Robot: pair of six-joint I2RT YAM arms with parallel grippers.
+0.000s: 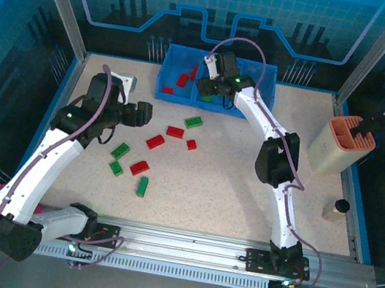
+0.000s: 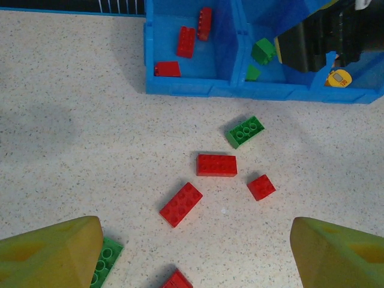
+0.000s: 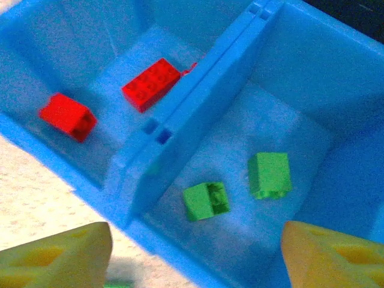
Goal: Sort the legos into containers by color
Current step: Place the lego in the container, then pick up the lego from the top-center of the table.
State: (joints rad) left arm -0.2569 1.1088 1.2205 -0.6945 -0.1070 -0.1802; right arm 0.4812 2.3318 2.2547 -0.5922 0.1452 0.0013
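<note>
The right tool (image 3: 192, 264) hangs over the blue tray (image 3: 198, 102). Its two yellow fingertips (image 3: 57, 258) are spread wide with nothing between them. It stands above the middle compartment (image 3: 282, 120), where two green bricks (image 3: 206, 200) lie on the floor. This position suits a drop into the bin that matches the color. The compartment to its left holds red bricks (image 3: 151, 84), and the divider keeps the two colors apart. The tray sits against the far edge of the tabletop (image 1: 229, 187), near its center.

The left tool (image 2: 192, 255) is likewise spread wide and empty. It is held above the loose bricks left of the tabletop's center and faces the tray. Ahead of it lie a red brick (image 2: 216, 164), a green brick (image 2: 245, 131) and others. None of them touch, which leaves room for the fingers. Sorting is judged partly done, since red and green pieces remain outside the tray.
</note>
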